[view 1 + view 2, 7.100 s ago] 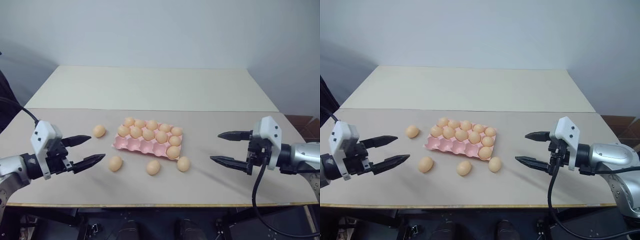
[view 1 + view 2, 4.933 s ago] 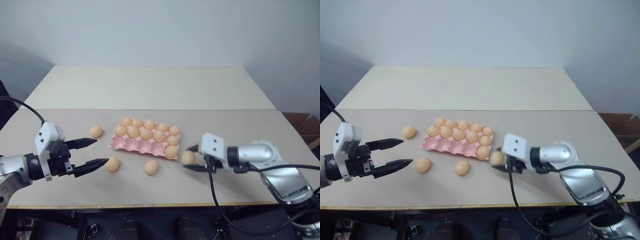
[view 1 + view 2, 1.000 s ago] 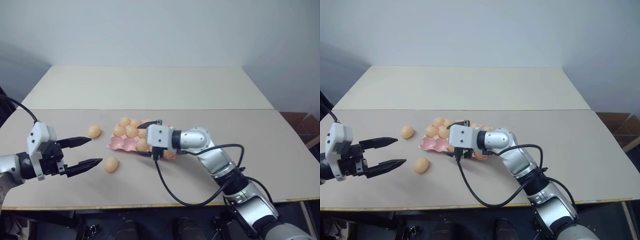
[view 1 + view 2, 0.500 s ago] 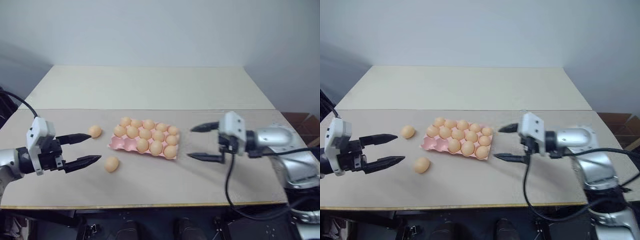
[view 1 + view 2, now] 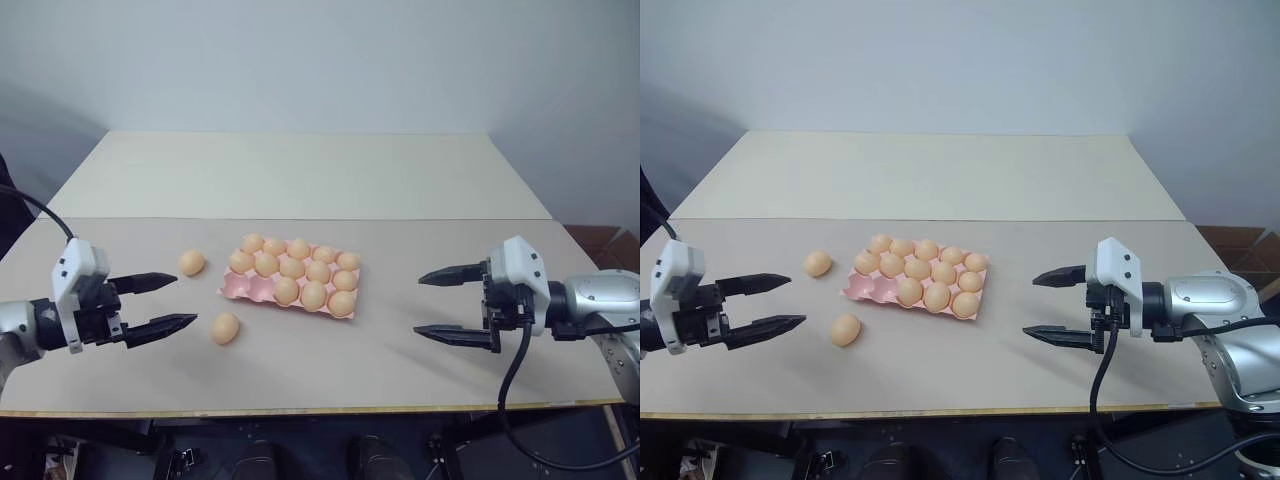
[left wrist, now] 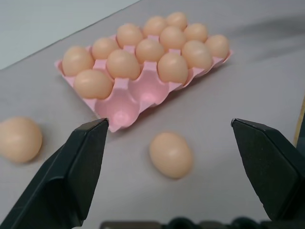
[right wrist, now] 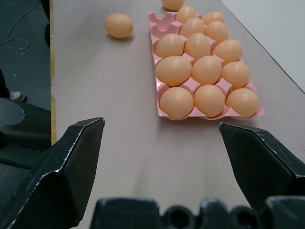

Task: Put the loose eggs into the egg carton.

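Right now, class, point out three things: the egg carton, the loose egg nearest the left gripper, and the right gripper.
egg carton (image 5: 243,289): left eye view, empty front cups.
loose egg (image 5: 224,328): left eye view, its middle.
right gripper (image 5: 428,304): left eye view, midway between its open fingertips.

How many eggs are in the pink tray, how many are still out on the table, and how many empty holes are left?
Eggs in the egg carton: 13
Loose eggs on the table: 2, one behind, one in front
Empty cups: 2
Total eggs: 15

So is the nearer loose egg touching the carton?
Apart. The left wrist view shows bare table between the nearer loose egg and the carton.
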Tool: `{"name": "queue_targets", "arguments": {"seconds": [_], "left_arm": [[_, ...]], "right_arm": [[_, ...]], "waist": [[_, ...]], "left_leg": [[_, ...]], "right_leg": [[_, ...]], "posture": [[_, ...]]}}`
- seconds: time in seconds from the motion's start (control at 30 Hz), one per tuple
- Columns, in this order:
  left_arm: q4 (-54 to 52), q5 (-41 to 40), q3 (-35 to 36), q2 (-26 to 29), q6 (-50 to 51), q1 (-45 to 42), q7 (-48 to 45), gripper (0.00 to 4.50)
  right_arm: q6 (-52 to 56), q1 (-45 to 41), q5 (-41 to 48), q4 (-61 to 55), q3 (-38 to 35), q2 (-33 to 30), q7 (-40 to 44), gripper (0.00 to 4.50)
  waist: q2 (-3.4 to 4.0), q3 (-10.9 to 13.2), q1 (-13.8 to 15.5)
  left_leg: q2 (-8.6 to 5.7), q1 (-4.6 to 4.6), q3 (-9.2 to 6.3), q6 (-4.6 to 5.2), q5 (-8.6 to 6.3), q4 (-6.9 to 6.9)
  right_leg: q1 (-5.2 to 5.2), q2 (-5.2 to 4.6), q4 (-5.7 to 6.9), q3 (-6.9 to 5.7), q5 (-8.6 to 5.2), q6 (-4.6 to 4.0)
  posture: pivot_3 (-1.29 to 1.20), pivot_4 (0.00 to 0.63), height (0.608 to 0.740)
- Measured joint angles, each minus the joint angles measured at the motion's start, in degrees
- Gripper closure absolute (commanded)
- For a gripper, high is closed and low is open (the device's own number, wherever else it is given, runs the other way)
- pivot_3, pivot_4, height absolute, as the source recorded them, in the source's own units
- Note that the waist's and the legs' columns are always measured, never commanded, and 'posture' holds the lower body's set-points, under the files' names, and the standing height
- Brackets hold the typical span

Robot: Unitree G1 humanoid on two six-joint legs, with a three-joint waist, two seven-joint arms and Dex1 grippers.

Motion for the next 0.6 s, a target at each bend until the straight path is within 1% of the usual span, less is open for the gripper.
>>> {"name": "queue_targets", "arguments": {"seconds": [0.13,0.27,0.33,0.47,0.57,0.6], "left_arm": [[-4.27,2.06,-5.72,-0.04,5.99,0.15,6.64,0.0],[-7.18,2.26,-11.57,-4.11,11.88,-1.51,14.43,0.0],[-7.91,3.28,-13.81,-5.45,13.28,-2.08,17.57,0.0],[-6.56,7.5,-18.22,-10.64,14.13,-5.06,25.19,0.0],[-5.94,9.56,-20.43,-12.12,14.58,-6.4,27.77,0.0],[-5.94,9.83,-20.67,-12.61,14.65,-6.68,28.18,0.19]], "right_arm": [[0.0,0.15,0.35,-0.74,-0.01,-0.05,-0.28,0.02],[0.0,0.36,1.04,-1.59,-0.01,-0.09,-1.29,0.02],[0.0,0.48,1.14,-2.13,-0.02,-0.14,-1.55,0.02],[0.0,0.62,1.26,-2.81,-0.02,-0.19,-2.4,0.02],[0.0,0.74,1.35,-3.46,-0.02,-0.19,-2.61,0.02],[0.0,0.78,1.36,-3.55,-0.02,-0.19,-2.77,0.0]], "waist": [[0.0,0.0,0.28],[-0.02,0.0,0.34],[-0.02,0.0,0.31],[-0.03,0.0,0.33],[-0.03,-0.01,0.29],[-0.02,-0.01,0.29]], "left_leg": [[-0.02,0.0,0.0,0.0,0.0,0.0],[-0.04,0.03,-0.01,0.0,0.0,0.02],[-0.04,0.02,-0.02,0.01,0.0,0.02],[-0.07,0.04,-0.04,0.01,0.01,0.03],[-0.08,0.07,-0.04,0.01,0.01,0.03],[-0.08,0.08,-0.04,0.01,0.01,0.03]], "right_leg": [[0.02,-0.02,0.01,0.02,0.01,0.02],[0.05,-0.02,0.05,0.03,0.09,0.15],[0.05,0.0,0.03,0.04,0.17,0.28],[0.09,0.02,0.04,0.07,0.23,0.38],[0.11,0.02,0.05,0.08,0.23,0.38],[0.12,0.01,0.06,0.1,0.23,0.38]], "posture": [[0.0,0.15,0.74],[0.0,0.15,0.74],[0.0,0.15,0.74],[0.0,0.15,0.74],[0.0,0.15,0.74],[0.0,0.15,0.74]]}}
